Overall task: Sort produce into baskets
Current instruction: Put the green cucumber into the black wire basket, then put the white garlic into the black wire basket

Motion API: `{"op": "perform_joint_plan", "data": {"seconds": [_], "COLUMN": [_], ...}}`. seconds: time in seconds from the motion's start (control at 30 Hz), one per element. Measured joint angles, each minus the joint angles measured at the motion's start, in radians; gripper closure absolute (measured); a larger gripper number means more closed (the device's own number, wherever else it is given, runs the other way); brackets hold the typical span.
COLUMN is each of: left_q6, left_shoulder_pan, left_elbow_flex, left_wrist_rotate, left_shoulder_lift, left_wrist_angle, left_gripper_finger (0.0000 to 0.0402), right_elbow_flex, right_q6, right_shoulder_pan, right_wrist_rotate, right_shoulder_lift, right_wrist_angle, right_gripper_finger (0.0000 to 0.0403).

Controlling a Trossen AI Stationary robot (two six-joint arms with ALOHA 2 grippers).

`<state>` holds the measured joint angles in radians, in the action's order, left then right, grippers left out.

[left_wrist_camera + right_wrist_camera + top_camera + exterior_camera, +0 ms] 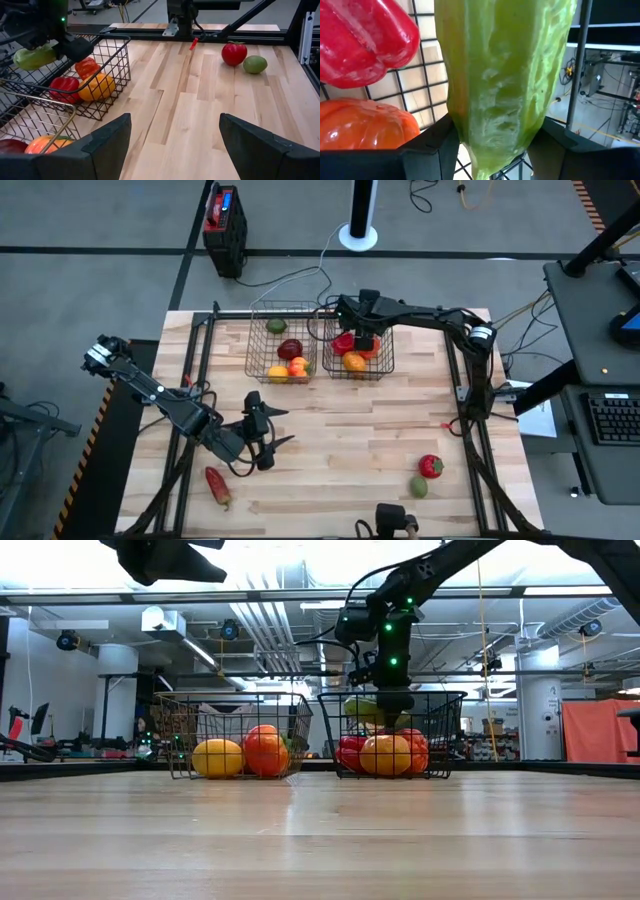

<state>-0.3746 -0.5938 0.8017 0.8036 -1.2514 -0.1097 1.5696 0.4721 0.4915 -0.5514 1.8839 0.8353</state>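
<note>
Your table [350, 450] was pale wooden planking inside a dark metal frame, set in a workshop with grey floor; a black and red box [224, 218] stood on the floor beyond it, and the low view looked into a hall with white pillars and ceiling pipes.

Your right gripper [362, 340] hung over the right wire-mesh basket [383, 363], its fingers clamped on a long pale green pepper [500, 85] that filled the space between them and pointed down toward the basket's contents. Below it lay a red bell pepper [365, 42] and an orange bell pepper [365, 132] on the mesh floor.

Your left gripper [262, 438] waited above the bare planks near the table's left front, its fingers spread wide apart and holding nothing.

The left wire-mesh basket [253, 350] stood just beside the right one and held a green piece, a dark red one, an orange one and a yellow one. You had more produce loose on the table: a long red chili pepper [217, 486] near the left front corner, and a red tomato-like fruit [430, 466] just beside a small green fruit [418, 487] toward the right front. Nothing lay between either gripper and the baskets.
</note>
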Motion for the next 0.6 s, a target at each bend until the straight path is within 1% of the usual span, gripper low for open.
{"op": "perform_joint_plan", "data": {"seconds": [0.17,0.43,0.6], "left_q6": [0.000,0.000,0.000], "left_shoulder_pan": [0.000,0.000,0.000], "left_elbow_flex": [0.000,0.000,0.000], "left_wrist_rotate": [0.000,0.001,0.001], "left_shoulder_lift": [0.000,0.000,0.000], "left_wrist_angle": [-0.006,-0.005,-0.005], "left_gripper_finger": [0.0117,0.0117,0.0117], "right_elbow_flex": [0.000,0.000,0.001], "right_q6": [0.002,0.008,-0.009], "right_shoulder_pan": [0.000,0.000,0.000], "right_wrist_rotate": [0.007,0.009,0.009], "right_shoulder_lift": [0.000,0.001,0.001], "right_wrist_angle": [0.001,0.004,0.004], "right_gripper_finger": [0.0215,0.0157,0.0133]}}
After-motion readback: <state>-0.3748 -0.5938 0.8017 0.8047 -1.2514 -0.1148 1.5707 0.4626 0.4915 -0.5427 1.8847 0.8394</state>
